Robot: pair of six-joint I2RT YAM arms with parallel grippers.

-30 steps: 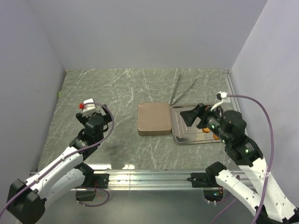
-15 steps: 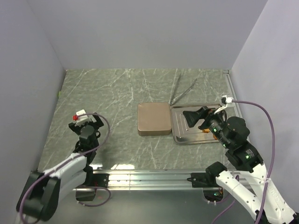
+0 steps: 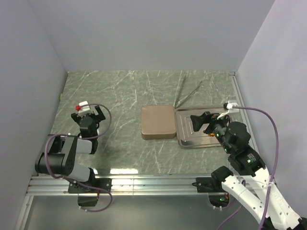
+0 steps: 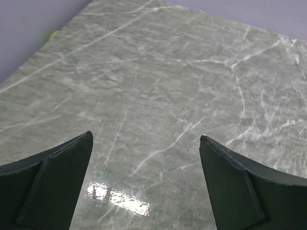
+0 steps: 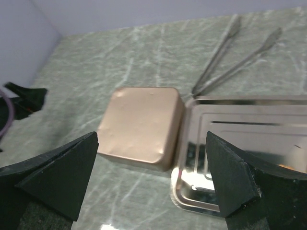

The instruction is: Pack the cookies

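A closed brown box (image 3: 157, 121) lies mid-table; it also shows in the right wrist view (image 5: 141, 125). To its right is a shiny metal tray (image 3: 188, 134), seen in the right wrist view as well (image 5: 240, 120). Of the cookies, only a small orange bit (image 3: 211, 134) shows on the tray beside my right arm, and an orange edge (image 5: 288, 166) by my right finger. My right gripper (image 3: 199, 120) (image 5: 151, 135) hovers open and empty over the tray's left part. My left gripper (image 3: 93, 117) (image 4: 145, 136) is open and empty over bare table at the far left.
Metal tongs (image 3: 188, 93) lie on the table behind the tray, also in the right wrist view (image 5: 230, 57). Grey walls close in the left, back and right sides. A rail runs along the near edge (image 3: 153, 182).
My left arm has folded back toward its base at the left. My right arm has drawn back a little, its gripper still over the tray.
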